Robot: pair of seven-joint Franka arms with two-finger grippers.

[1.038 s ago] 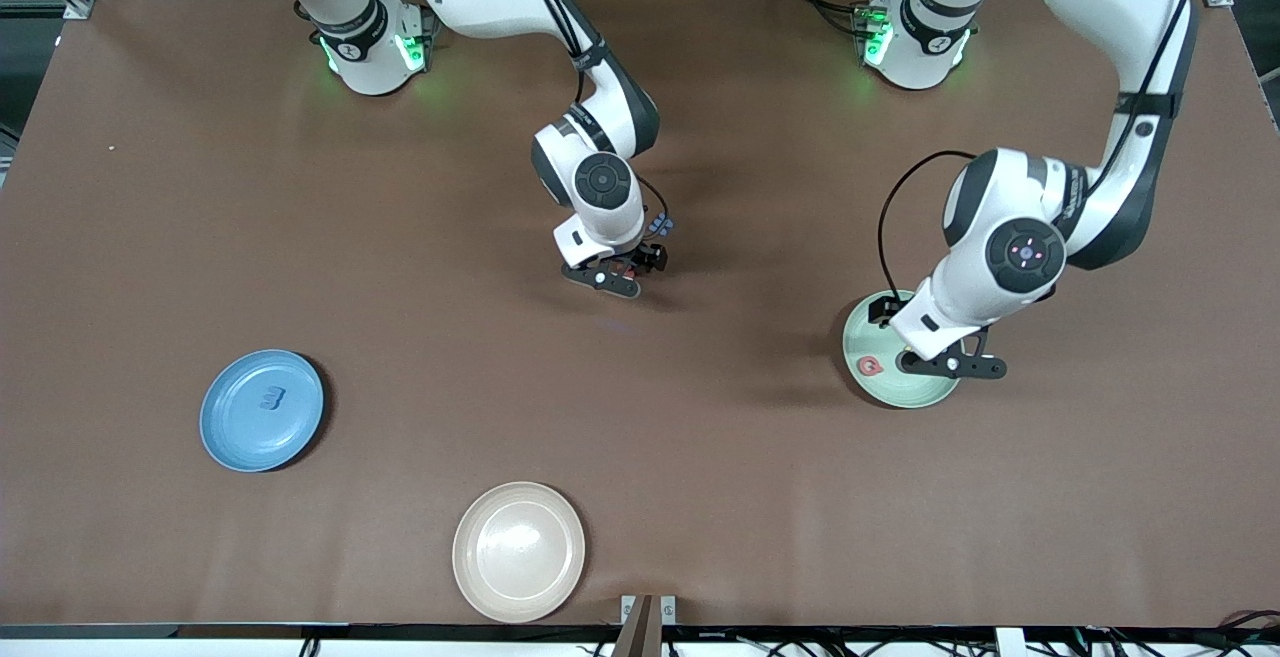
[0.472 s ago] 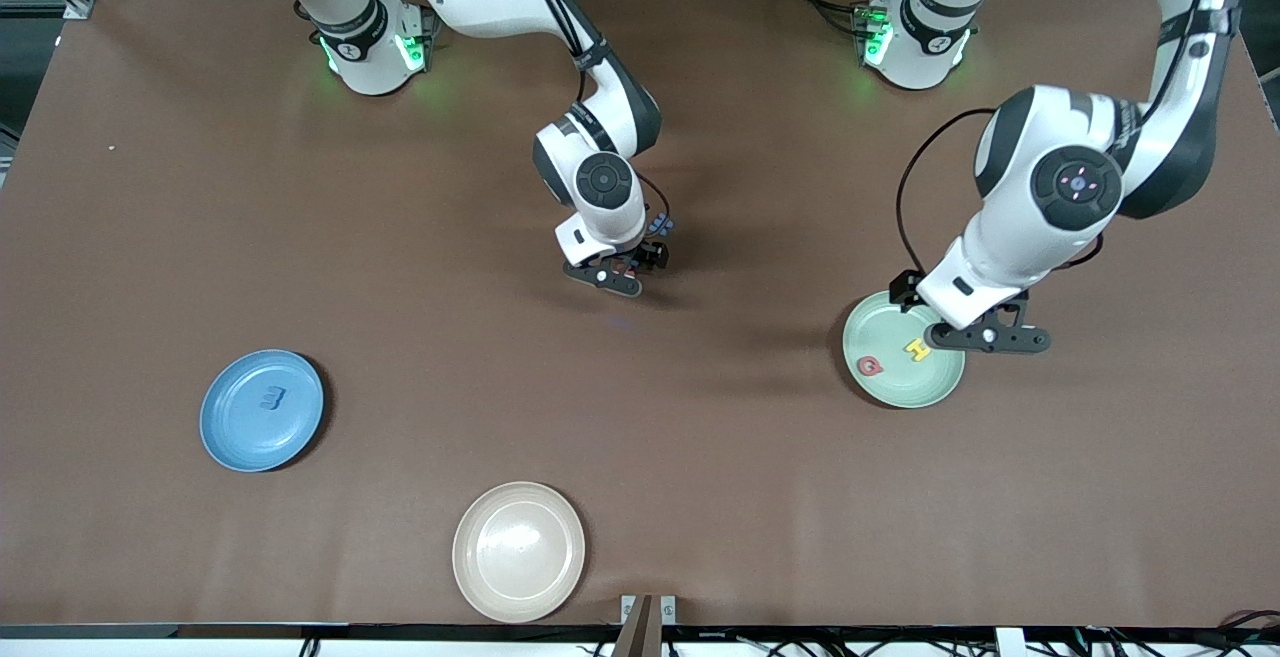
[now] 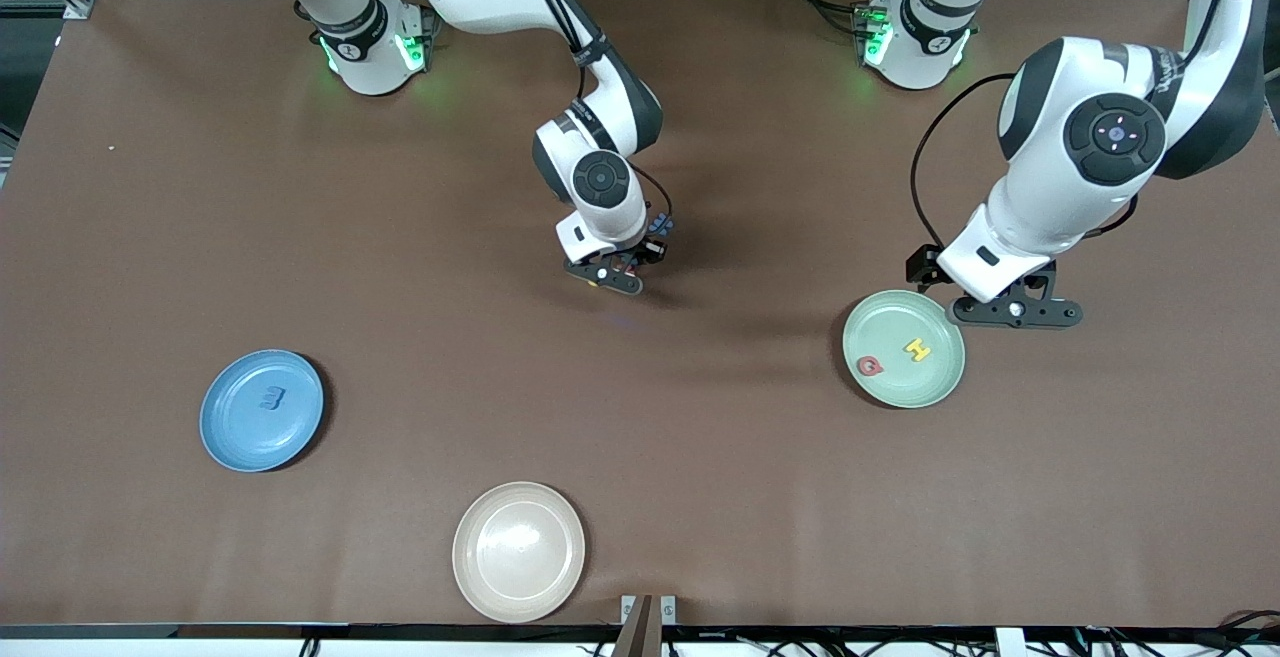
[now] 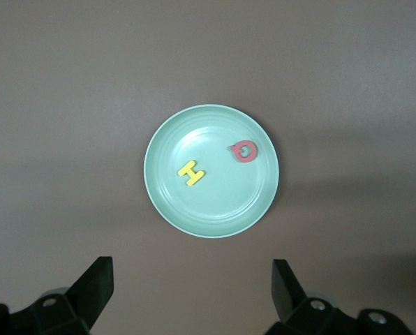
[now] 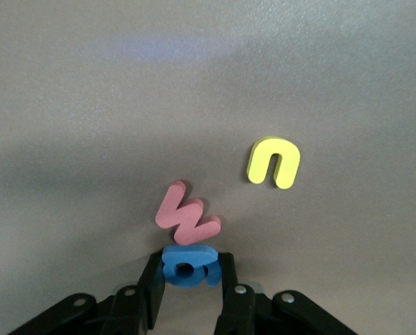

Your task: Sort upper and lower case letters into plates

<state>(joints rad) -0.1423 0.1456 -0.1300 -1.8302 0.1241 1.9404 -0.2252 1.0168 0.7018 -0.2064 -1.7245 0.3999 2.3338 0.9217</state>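
Observation:
My right gripper [image 3: 620,272] is down at the table's middle, its fingers shut on a blue lower case letter [image 5: 188,265]. A red w [image 5: 187,215] touches that letter, and a yellow n [image 5: 273,162] lies a little apart. My left gripper [image 3: 1010,312] hangs open and empty just off the pale green plate's [image 3: 900,389] rim, toward the robots' bases. That plate [image 4: 166,202] holds a yellow H [image 4: 191,172] and a red Q [image 4: 243,150]. The blue plate [image 3: 235,437], toward the right arm's end, holds one blue letter [image 3: 271,398].
A cream-beige plate [image 3: 518,551] sits empty near the table's front edge. A small blue letter lies beside the right wrist.
My right gripper closed on the blue letter. The left arm rose and drew back from over the pale green plate, uncovering the yellow H in it.

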